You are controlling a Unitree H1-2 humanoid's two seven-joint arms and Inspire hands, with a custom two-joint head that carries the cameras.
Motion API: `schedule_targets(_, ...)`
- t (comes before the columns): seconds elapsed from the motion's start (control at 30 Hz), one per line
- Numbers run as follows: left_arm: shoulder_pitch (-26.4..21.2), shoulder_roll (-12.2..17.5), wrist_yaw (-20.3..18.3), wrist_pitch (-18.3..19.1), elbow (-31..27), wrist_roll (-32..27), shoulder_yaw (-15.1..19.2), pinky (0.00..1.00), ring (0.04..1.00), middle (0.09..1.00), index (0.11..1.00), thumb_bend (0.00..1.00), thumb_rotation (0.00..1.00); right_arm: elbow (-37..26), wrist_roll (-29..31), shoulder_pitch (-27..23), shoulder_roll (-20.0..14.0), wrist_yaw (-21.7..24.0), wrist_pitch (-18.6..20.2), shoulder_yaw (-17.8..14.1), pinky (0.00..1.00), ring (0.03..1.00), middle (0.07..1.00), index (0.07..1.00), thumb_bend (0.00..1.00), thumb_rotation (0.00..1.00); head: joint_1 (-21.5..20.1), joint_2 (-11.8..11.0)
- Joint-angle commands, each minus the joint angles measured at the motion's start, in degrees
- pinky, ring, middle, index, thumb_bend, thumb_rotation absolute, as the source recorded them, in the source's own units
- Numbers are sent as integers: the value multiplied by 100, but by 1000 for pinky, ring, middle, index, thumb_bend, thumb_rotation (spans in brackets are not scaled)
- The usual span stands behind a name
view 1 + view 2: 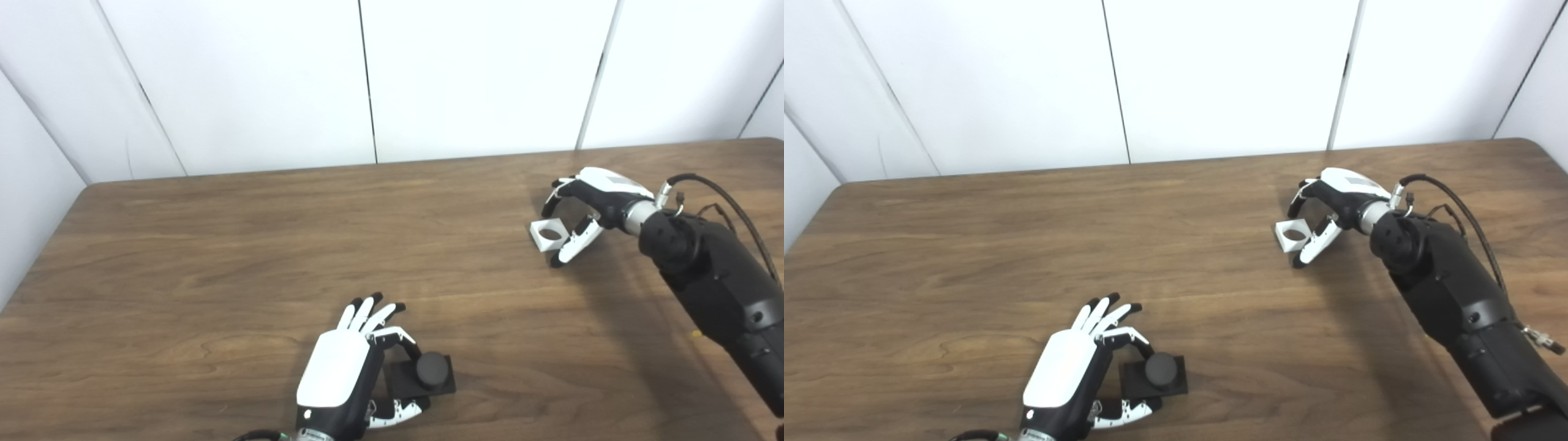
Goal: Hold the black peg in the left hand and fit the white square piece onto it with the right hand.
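The black peg [432, 370], a round post on a square black base, stands on the table near the front edge. My left hand [343, 367] is beside it on its left, with a finger and the thumb curved around the base; whether they touch it I cannot tell. The white square piece [548, 234], with a round hole in it, lies on the table at the right. My right hand [588, 205] arches over it, fingers behind and thumb in front. The piece still rests on the table.
The brown wooden table [245, 257] ends at a white panelled wall behind. Its left edge [37, 257] runs diagonally at the picture's left. The right forearm [716, 282] with its cable crosses the table's right side.
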Motion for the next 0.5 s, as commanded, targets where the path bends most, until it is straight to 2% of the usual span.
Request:
schedule_targets(0.0,114,-79,-178,19,186,95,-70,1000,983,893,485,509,65,-33,-33,-252,-11,-106,-133,15,1000,1000,941,643,924,170,-3,4)
schedule_targets(0.33,122,-83,-171,17,157,87,-72,1000,982,891,485,509,63,49,20,-207,8,-359,-288,-37,999,984,918,587,870,132,7,22)
schedule_targets(0.37,124,-87,-176,25,153,97,-75,1000,982,891,485,509,63,49,27,-199,9,-381,-303,-42,1000,985,919,541,702,137,11,27)
schedule_targets(0.4,128,-90,-166,18,155,88,-75,1000,982,892,485,509,64,48,29,-190,11,-409,-320,-45,999,983,918,512,597,140,11,27)
schedule_targets(0.47,137,-100,-145,2,165,38,-67,1000,982,890,485,510,62,60,25,-179,15,-471,-372,-55,987,976,912,496,544,140,3,31)
